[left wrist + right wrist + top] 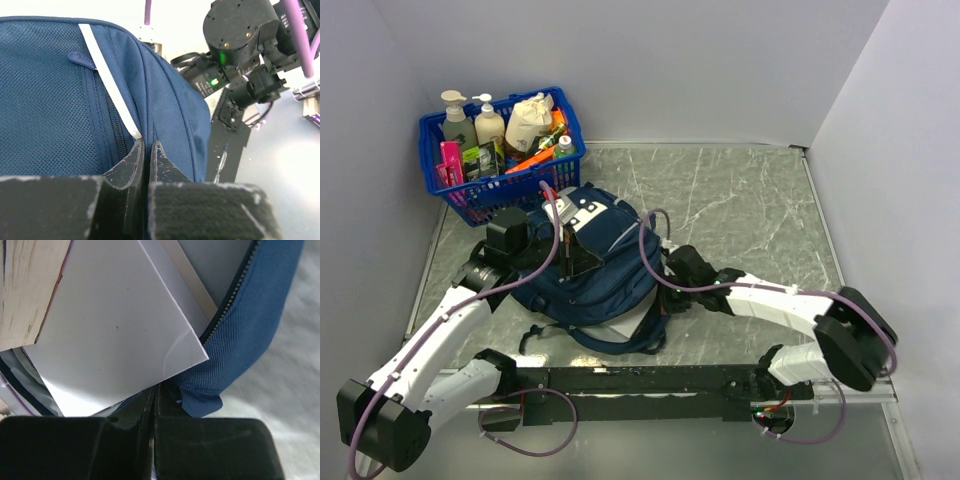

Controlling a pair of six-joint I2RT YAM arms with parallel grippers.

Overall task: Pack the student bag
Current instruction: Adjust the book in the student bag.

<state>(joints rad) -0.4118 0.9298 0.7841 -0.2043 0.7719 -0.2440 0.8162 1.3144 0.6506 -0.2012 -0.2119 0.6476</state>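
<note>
the student bag (pixel 590 285), a navy fabric backpack, lies touching the blue plastic basket (pixel 500 195); left gripper (pixel 147 150) pinches its fabric, right gripper (pixel 154 392) sits closed at the open zip (pixel 227 305); closing likely needs a steady zip pull.

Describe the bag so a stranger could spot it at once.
Look at the grey marbled table, then its far left corner, where a blue basket stands. Just in front of it lies the bag: soft navy fabric with a white patch, unlike the rigid basket full of bottles.
</note>
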